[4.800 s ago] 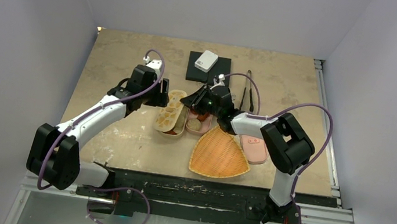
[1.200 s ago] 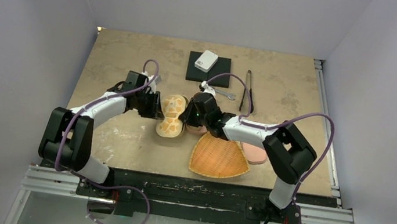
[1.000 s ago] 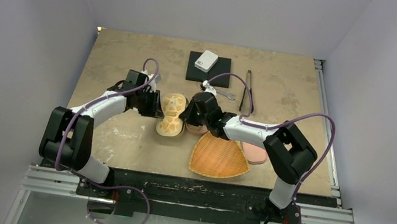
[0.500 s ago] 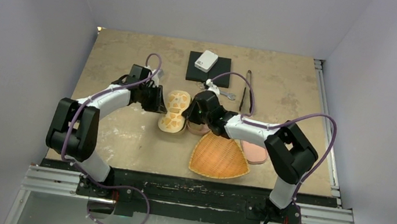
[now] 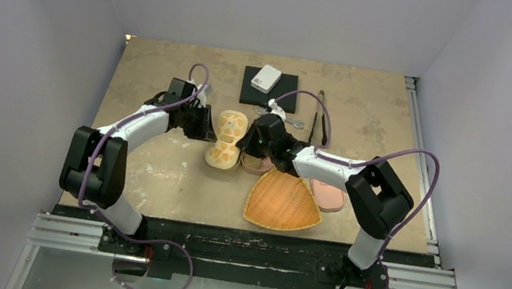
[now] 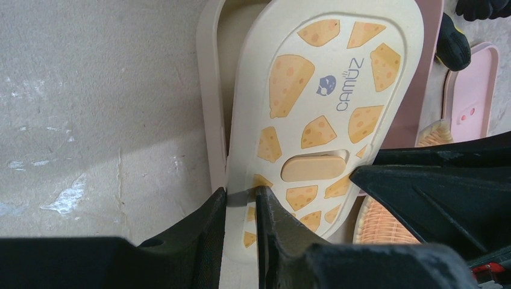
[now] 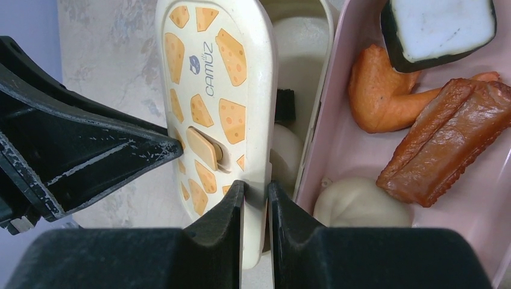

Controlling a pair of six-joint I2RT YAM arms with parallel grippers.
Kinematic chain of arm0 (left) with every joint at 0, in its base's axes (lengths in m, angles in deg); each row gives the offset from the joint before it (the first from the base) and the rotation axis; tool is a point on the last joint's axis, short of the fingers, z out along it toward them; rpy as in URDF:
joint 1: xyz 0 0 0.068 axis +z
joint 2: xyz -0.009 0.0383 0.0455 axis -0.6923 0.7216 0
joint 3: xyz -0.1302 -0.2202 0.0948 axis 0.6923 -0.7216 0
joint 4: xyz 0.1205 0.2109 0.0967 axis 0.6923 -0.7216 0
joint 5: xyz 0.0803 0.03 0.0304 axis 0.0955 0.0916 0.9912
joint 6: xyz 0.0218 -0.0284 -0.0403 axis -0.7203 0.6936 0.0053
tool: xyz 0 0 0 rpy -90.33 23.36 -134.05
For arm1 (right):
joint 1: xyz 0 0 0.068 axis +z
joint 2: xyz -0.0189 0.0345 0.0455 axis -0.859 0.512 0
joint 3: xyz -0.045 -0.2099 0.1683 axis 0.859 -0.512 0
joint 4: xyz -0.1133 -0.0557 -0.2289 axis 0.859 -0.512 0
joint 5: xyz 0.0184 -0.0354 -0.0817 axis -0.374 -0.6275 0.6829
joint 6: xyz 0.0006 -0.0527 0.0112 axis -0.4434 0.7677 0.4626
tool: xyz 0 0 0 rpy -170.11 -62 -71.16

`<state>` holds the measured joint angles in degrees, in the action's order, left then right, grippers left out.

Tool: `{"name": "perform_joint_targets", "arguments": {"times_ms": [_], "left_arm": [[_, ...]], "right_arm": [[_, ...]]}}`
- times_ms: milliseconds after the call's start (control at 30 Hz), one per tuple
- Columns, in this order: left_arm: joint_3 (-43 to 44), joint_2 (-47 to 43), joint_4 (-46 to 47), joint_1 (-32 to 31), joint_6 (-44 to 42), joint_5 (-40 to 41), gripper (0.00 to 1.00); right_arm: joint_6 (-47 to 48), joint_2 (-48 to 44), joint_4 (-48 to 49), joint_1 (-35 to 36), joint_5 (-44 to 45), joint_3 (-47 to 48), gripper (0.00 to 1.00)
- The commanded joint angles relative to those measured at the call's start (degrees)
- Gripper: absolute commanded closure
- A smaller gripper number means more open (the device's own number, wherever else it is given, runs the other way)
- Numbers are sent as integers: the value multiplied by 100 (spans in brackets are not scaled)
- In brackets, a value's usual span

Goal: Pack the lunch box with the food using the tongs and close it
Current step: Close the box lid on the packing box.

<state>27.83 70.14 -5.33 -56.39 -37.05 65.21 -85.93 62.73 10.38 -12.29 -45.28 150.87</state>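
Note:
The cream lunch box (image 6: 208,90) has its cheese-patterned lid (image 5: 227,137) lying askew over it, so the inside still shows along both sides. My left gripper (image 6: 242,195) is shut on the lid's (image 6: 325,108) left edge. My right gripper (image 7: 256,189) is shut on the lid's (image 7: 211,78) opposite edge. A pink lunch box (image 7: 355,138) beside it holds food: a black-and-white piece (image 7: 437,27), an orange wing (image 7: 385,96), a brown sausage (image 7: 446,144) and a pale bun (image 7: 358,205). The dark tongs (image 5: 321,116) lie on the table at the far right, untouched.
A wicker tray (image 5: 283,201) sits in front of the boxes, with a pink lid (image 5: 327,194) to its right. A black block carrying a white device (image 5: 267,79) stands at the back. A silver wrench (image 5: 294,123) lies near the tongs.
Both grippers have carried the cheese-patterned lid a little toward the far side of the table, still gripping it. The left arm's elbow has swung inward.

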Motion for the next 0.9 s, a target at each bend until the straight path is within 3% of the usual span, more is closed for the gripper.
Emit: {"name": "perform_joint_targets", "arguments": {"times_ms": [0,533,867], "left_arm": [[399,-241,345,-254,348,-782,79],[594,-364,80,-307,608,-1083,79],[716,-161,207,-307,638,-953,79]], "right_arm": [[-4,-245,178,111,-534,243,85],[-6,-306,481,-104,-1514,220,85],[142,-435,314,-214,-1164,310,85]]}}
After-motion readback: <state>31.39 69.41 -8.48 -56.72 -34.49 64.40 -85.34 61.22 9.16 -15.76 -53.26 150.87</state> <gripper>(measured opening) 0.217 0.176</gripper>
